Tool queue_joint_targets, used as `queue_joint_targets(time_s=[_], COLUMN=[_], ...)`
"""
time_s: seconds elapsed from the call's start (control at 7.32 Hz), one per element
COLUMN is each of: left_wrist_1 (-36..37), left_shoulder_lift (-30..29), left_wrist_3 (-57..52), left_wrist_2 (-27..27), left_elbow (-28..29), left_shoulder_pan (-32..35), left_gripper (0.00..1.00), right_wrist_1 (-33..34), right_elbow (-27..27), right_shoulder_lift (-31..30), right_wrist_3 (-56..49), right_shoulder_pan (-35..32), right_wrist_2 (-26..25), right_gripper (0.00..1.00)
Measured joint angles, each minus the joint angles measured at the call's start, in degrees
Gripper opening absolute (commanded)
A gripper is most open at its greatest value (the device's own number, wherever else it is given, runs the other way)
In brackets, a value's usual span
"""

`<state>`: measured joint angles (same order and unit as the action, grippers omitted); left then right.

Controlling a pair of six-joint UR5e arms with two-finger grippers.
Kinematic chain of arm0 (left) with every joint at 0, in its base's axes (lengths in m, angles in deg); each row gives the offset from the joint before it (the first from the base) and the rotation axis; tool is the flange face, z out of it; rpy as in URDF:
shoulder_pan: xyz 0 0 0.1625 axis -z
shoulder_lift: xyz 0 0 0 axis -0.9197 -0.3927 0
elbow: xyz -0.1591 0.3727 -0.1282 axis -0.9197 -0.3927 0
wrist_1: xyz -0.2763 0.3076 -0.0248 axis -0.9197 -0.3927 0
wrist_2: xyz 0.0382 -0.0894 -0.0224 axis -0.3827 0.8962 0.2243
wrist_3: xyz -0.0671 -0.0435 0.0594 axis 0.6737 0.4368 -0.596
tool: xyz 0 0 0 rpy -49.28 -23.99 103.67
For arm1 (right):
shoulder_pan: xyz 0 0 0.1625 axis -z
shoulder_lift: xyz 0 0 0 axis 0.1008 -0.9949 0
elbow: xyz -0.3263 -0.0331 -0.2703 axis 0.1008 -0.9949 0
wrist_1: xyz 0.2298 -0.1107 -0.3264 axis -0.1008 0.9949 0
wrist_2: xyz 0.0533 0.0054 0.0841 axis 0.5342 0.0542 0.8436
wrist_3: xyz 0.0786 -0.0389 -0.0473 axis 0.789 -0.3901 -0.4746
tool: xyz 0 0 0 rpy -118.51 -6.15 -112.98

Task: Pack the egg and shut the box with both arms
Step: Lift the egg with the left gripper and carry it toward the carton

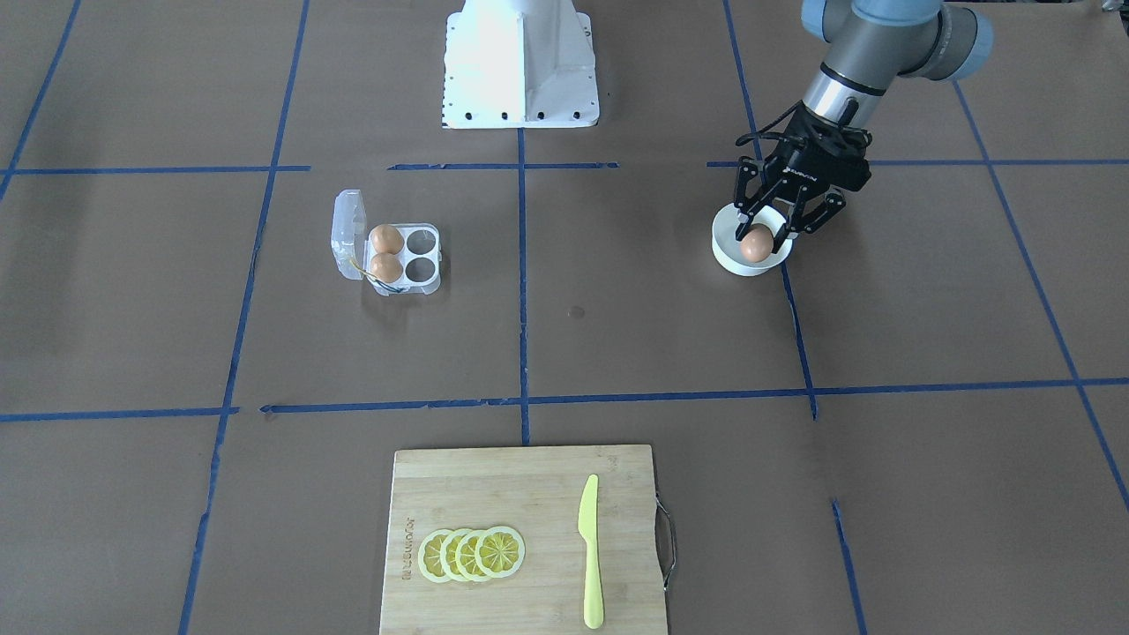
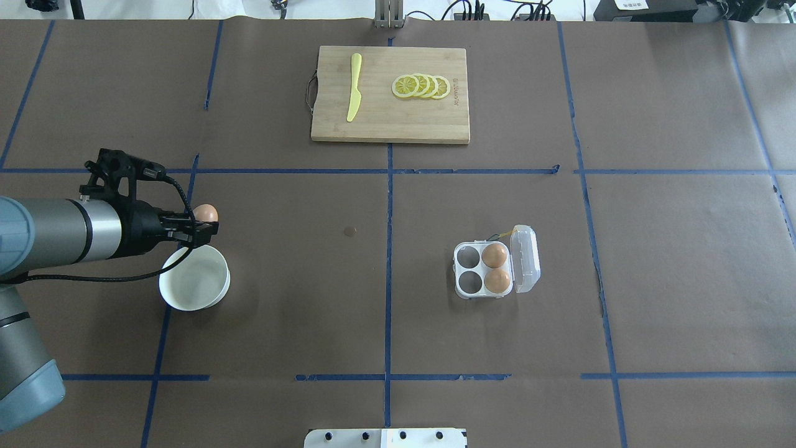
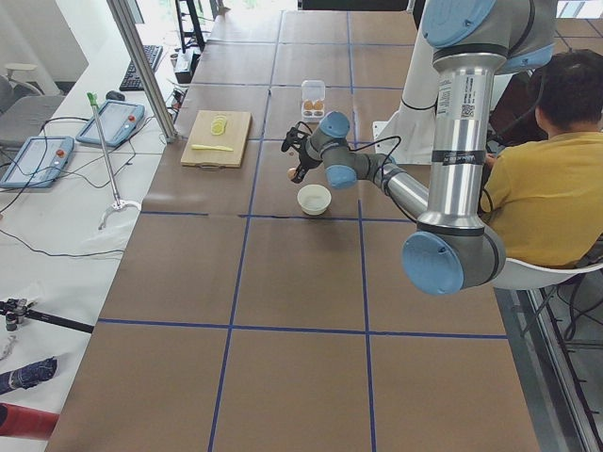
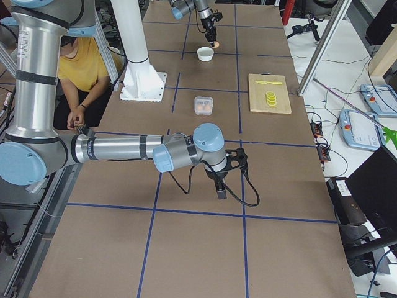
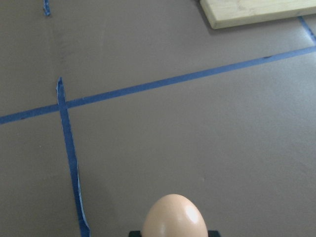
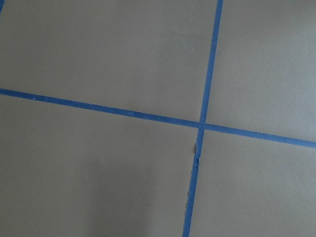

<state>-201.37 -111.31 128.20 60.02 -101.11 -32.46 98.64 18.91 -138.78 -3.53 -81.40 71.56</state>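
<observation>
My left gripper [image 1: 760, 231] is shut on a brown-orange egg [image 1: 756, 243] and holds it in the air just above the white bowl [image 1: 730, 257]. The held egg also shows in the overhead view [image 2: 206, 213] and at the bottom of the left wrist view [image 5: 175, 217]. The clear box [image 1: 422, 267] lies open at the table's middle, its lid [image 1: 348, 234] folded back. Two eggs [image 1: 386, 238] fill the cells beside the lid; the other two cells are empty. My right gripper [image 4: 221, 189] hangs over bare table far from the box; I cannot tell whether it is open or shut.
The white bowl [image 2: 193, 286] is empty. A wooden cutting board [image 1: 520, 494] with lemon slices [image 1: 472, 554] and a yellow knife [image 1: 591, 551] lies at the far edge. The white base block [image 1: 520, 62] stands at the robot's side. A seated person [image 3: 542, 179] is beside the table.
</observation>
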Motion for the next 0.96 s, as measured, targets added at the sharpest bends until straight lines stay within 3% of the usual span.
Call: queue_joint_targets(time_s=[0.55,0.96], left_wrist_1=[-4.23,-24.59], left_shoulder_lift=[-15.16,-20.30], left_wrist_3=[-12.06,-20.08], left_wrist_2=[0.04,-0.69], left_elbow=[6.36,18.63], left_shoulder_pan=[-0.48,-2.77], left_gripper=[0.00,0.00], right_wrist_1=[0.00,0.00], right_elbow=[-0.03,0.00], right_shoulder_lift=[0.02,0.01], right_wrist_3=[0.00,0.00], right_shoulder_pan=[0.00,0.00], right_wrist_2=[-0.05,-0.04], right_gripper=[1.00,1.00])
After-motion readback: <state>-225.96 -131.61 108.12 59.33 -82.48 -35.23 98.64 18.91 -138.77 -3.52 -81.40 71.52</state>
